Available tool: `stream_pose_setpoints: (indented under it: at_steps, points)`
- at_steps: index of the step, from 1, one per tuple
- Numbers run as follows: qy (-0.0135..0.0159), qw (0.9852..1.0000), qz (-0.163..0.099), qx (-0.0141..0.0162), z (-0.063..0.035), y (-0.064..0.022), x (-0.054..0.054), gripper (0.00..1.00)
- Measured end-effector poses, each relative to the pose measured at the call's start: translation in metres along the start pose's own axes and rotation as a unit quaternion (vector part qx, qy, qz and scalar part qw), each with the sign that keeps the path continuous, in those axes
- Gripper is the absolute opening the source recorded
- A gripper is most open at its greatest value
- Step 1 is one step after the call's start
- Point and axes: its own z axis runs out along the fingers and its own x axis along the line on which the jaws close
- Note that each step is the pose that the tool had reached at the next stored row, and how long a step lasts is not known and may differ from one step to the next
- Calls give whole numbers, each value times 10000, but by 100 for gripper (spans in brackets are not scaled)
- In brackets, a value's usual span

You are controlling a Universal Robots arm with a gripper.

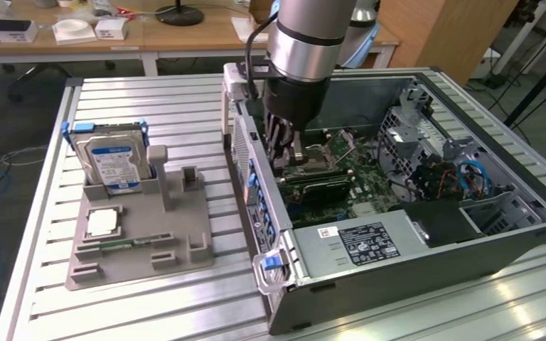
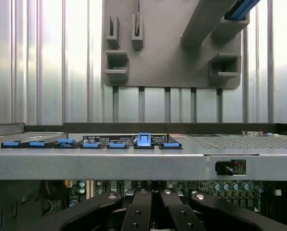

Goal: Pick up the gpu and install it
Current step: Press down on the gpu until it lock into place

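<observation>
My gripper [image 1: 290, 158] reaches down into the open computer case [image 1: 254, 192], close to its wall on the exterior view's left, low over the green motherboard [image 1: 363, 177]. In the wrist view its black fingers [image 2: 136, 211] are drawn together, shut. The gpu [image 1: 318, 187] is a thin dark card standing on edge on the motherboard right under the fingertips, with one end at the case wall. The gripper hides its top edge. The tall slot post [image 1: 163, 174] on the grey holder stands empty.
The grey parts holder [image 1: 140, 245] lies on the slatted table at the exterior view's left, carrying a silver hard drive [image 1: 111, 160] and a processor chip [image 1: 102, 222]. Blue slot clips [image 2: 143, 139] line the case wall. The power supply [image 1: 368, 241] and drive cage [image 1: 411, 131] crowd the case interior.
</observation>
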Motion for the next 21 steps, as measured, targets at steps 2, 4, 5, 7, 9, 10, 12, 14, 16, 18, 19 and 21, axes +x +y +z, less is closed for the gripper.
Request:
stream_pose_setpoints:
  at_steps: [2,4,5,7,9,10,12,14,16,18,19,21]
  points:
    - [-1,10000,1,1,-1,8,0,11]
    - [0,10000,0,1,-1,24,1,11]
    - [0,10000,1,0,-1,34,1,11]
    - [2,10000,3,0,0,39,1,11]
    - [1,10000,3,2,8,42,1,11]
    - [4,10000,3,1,14,42,1,11]
    - [14,10000,3,0,29,42,1,11]
    - [18,10000,2,1,46,41,1,11]
    - [20,10000,4,0,55,42,1,11]
    - [19,10000,4,0,58,42,1,11]
    - [19,10000,4,0,59,42,1,11]
    - [17,10000,5,0,58,39,0,11]
